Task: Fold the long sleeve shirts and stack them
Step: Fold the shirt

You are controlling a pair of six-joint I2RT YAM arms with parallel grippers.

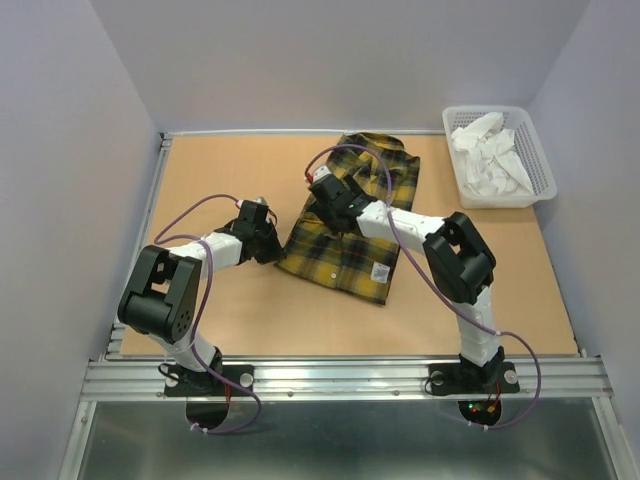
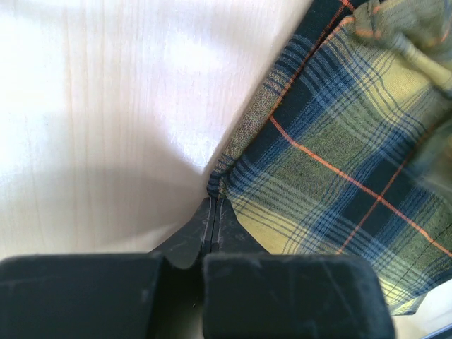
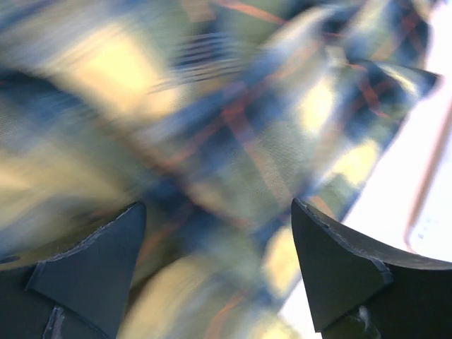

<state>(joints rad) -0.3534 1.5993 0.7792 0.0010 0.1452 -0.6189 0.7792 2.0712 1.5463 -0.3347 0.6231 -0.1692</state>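
One of the long sleeve shirts (image 1: 352, 225), yellow and dark plaid, lies partly folded mid-table. At its lower left edge, my left gripper (image 1: 272, 246) is shut. In the left wrist view the gripper's tips (image 2: 214, 199) pinch a bunched corner of the shirt's hem (image 2: 339, 141). My right gripper (image 1: 323, 190) hovers over the shirt's upper left part. In the right wrist view this gripper (image 3: 219, 226) is open, its fingers (image 3: 92, 265) wide apart, and the blurred plaid cloth (image 3: 212, 127) below fills the gap.
A white plastic basket (image 1: 540, 160) holding crumpled white cloths stands at the table's back right corner. Bare wooden tabletop (image 1: 250, 300) surrounds the shirt. Grey walls enclose the table on three sides.
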